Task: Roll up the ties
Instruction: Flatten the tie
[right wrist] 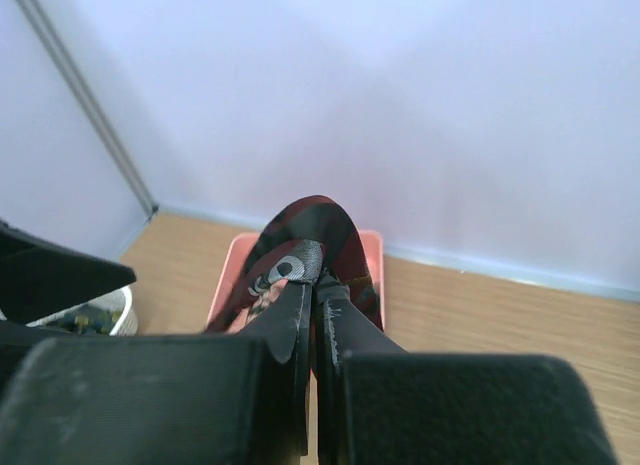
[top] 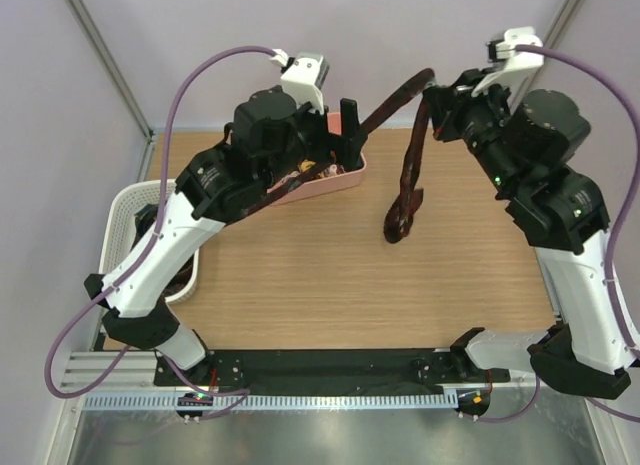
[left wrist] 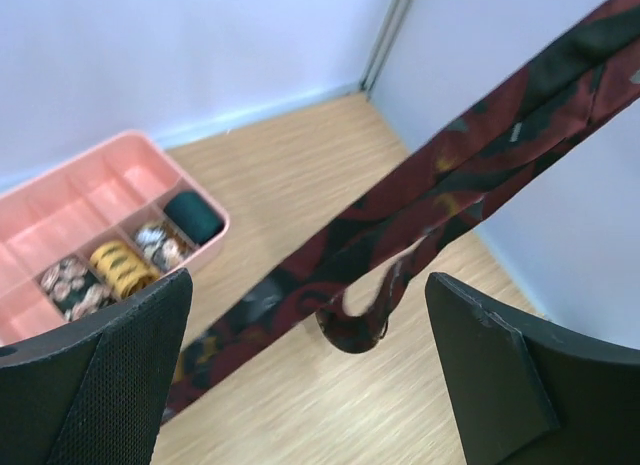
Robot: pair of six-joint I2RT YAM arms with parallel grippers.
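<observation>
A dark red patterned tie (top: 410,165) hangs from my right gripper (top: 432,93), which is shut on it high above the back of the table. The tie's lower loop (top: 400,223) hangs in the air above the wood. Its other part stretches left toward my left gripper (top: 352,130). In the left wrist view the tie (left wrist: 480,145) runs diagonally between the wide-open fingers of the left gripper (left wrist: 308,285), untouched by either pad. In the right wrist view the right gripper (right wrist: 318,280) pinches a fold of the tie (right wrist: 320,225). Several rolled ties (left wrist: 120,265) sit in the pink tray (left wrist: 100,185).
The pink divided tray (top: 345,180) stands at the back centre, under the left arm. A white mesh basket (top: 125,210) stands at the left edge; it also shows in the right wrist view (right wrist: 110,310). Metal frame posts and walls close the back.
</observation>
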